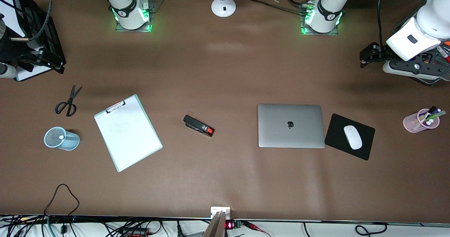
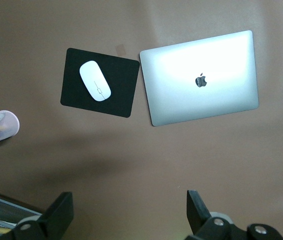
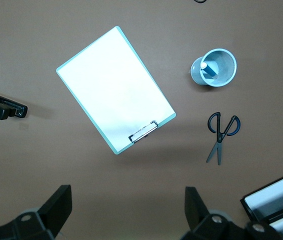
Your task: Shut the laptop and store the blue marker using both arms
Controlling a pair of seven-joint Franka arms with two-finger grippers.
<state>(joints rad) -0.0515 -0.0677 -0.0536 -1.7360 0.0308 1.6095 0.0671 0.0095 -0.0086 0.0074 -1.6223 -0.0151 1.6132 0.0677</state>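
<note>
The silver-grey laptop (image 1: pixel 290 125) lies closed on the brown table, apple logo up; it also shows in the left wrist view (image 2: pixel 201 77). The blue marker (image 3: pixel 209 70) stands in a light-blue mesh cup (image 3: pixel 226 57) at the right arm's end of the table, and only its white end shows in the front view (image 1: pixel 62 137). My left gripper (image 1: pixel 364 58) hangs open and empty over the table's left-arm end, well away from the laptop; it also shows in its wrist view (image 2: pixel 130 200). My right gripper (image 3: pixel 127 197) is open and empty, high over bare table near the clipboard.
A clipboard (image 1: pixel 127 131), scissors (image 1: pixel 68 103) and a black stapler (image 1: pixel 198 125) lie on the table. A black mouse pad (image 1: pixel 337 131) with a white mouse (image 1: pixel 352 137) lies beside the laptop. A pink pen cup (image 1: pixel 418 122), a wire tray (image 1: pixel 441 59), a black paper tray (image 1: pixel 38 40) and a lamp base (image 1: pixel 223 7) stand at the edges.
</note>
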